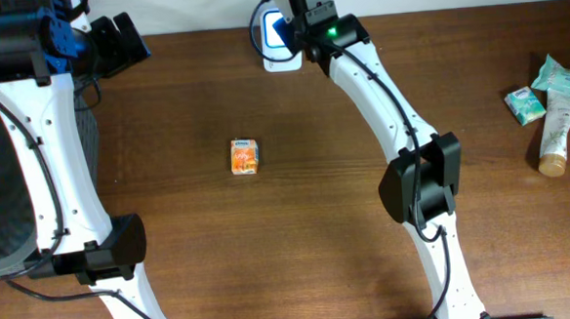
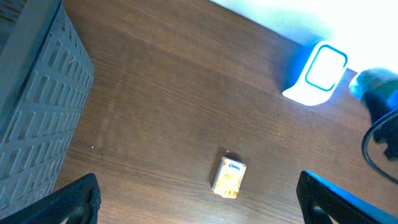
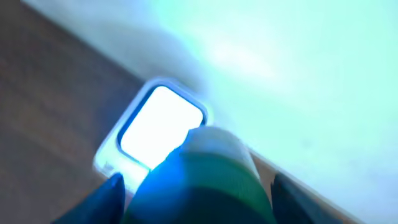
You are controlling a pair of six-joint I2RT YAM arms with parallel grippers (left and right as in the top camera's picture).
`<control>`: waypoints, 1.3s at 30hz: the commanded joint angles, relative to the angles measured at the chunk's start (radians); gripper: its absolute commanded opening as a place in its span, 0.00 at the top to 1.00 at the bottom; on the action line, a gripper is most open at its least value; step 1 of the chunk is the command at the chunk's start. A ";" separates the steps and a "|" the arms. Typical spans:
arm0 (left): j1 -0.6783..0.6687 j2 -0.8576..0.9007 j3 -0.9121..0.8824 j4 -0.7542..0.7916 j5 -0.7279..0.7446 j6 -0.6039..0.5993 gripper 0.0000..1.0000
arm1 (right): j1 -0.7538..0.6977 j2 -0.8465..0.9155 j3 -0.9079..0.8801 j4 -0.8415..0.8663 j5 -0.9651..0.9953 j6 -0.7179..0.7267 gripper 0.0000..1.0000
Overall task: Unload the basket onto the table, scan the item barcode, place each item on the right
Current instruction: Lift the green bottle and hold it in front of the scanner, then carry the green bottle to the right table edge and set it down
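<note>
1. The counter (image 1: 270, 248) is stretching wide, a grey crate (image 2: 37, 106) standing at its left edge.
2. The left hand (image 1: 127, 43) is hovering spread wide over the far-left corner.
3. The right hand (image 3: 199, 208) is pinching a rounded green item (image 3: 208, 155) before the lit scanner (image 3: 158, 121) at the far edge.
4. An orange box (image 1: 245, 156) is sitting mid-counter, bare wood all around it.

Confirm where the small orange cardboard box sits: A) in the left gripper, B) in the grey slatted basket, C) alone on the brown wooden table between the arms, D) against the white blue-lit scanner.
C: the small orange cardboard box lies by itself on the brown wooden table, with neither arm touching it.
</note>
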 commanded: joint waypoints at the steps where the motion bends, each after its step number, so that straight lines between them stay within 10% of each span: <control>1: 0.002 -0.016 0.002 0.000 0.004 0.015 0.01 | 0.016 -0.011 0.025 0.063 0.048 -0.079 0.51; 13: 0.002 -0.016 0.002 0.000 0.004 0.015 0.01 | 0.080 0.056 0.021 0.251 0.253 -0.259 0.53; 21: 0.002 -0.016 0.002 0.000 0.004 0.015 0.01 | -0.019 -0.019 0.023 0.116 0.325 0.105 0.53; 31: 0.002 -0.016 0.002 0.000 0.004 0.015 0.01 | -0.541 -0.119 0.022 -0.401 0.284 0.409 0.48; 39: 0.002 -0.016 0.002 0.000 0.004 0.015 0.01 | -0.822 -0.108 -0.041 -0.484 -0.154 0.458 0.41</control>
